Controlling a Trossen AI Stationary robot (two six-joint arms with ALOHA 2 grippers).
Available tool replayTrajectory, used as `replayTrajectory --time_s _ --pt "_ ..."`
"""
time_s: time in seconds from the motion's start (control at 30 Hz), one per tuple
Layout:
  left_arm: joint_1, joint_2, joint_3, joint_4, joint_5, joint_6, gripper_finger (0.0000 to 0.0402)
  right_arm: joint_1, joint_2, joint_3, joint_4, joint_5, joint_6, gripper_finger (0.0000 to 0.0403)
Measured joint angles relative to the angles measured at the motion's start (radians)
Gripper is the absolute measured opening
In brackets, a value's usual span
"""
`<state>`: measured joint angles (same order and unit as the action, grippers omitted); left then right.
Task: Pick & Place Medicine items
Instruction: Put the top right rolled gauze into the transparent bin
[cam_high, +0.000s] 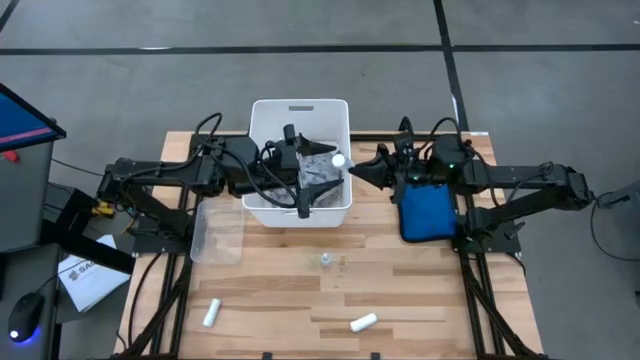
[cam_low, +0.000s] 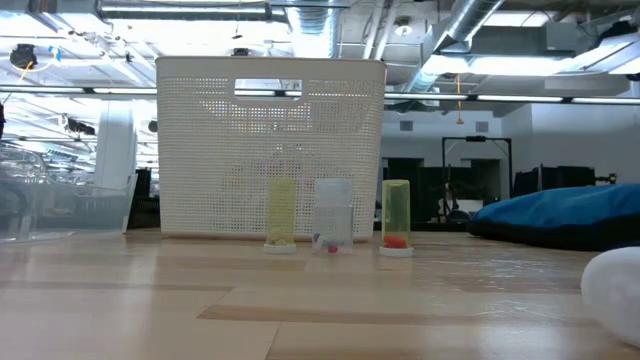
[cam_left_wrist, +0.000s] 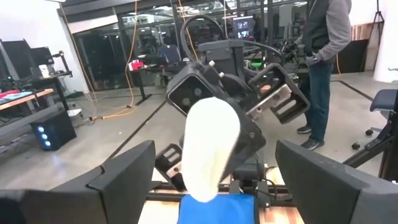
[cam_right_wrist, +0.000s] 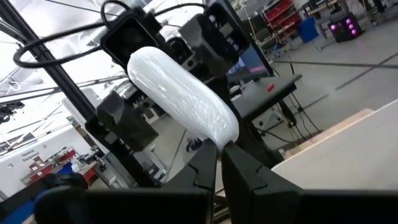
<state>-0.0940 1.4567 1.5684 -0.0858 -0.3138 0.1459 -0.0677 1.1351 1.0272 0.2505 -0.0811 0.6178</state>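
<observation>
One white tube (cam_high: 340, 158) is held up over the right part of the white bin (cam_high: 268, 120). My right gripper (cam_right_wrist: 219, 152) reaches in from the table's right and is shut on it. My left gripper (cam_left_wrist: 216, 149) comes from the left across the bin and is open; its fingers stand wide on either side of that tube (cam_left_wrist: 208, 149) without touching it. Two more white tubes (cam_high: 212, 313) (cam_high: 363, 322) lie on their sides near the table's near edge. Small glassy vials (cam_low: 333, 215) stand upright in front of the bin (cam_low: 270, 140). My right gripper pinches the white tube by one end (cam_right_wrist: 222, 135) between its two fingers. The fingers come roughly level from the table's right. The tube is lifted clear and sticks out beyond the fingertips, over the bin.
A grey patterned cloth (cam_high: 318, 165) lies in the bin. A blue padded pouch (cam_high: 425, 212) rests under the right arm. A clear container (cam_high: 215, 232) sits left of the bin. A person (cam_left_wrist: 326, 56) stands beyond the table. There is bare wood between the vials and the near tubes.
</observation>
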Motion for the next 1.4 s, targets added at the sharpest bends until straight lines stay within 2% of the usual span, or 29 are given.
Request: replayTrajectory --time_s 0.13,0.67,1.4 --pt "0.000 0.000 0.000 0.001 0.000 0.000 0.0318 0.000 0.000 0.001 -0.007 0.000 -0.001 0.0013" --pt "0.015 0.000 0.000 0.022 0.000 -0.041 0.0218 0.000 0.000 0.000 -0.006 0.000 0.001 0.0013" --pt "0.015 0.000 0.000 0.023 0.014 -0.050 0.0123 -0.001 0.000 0.000 -0.010 0.003 0.000 0.0013"
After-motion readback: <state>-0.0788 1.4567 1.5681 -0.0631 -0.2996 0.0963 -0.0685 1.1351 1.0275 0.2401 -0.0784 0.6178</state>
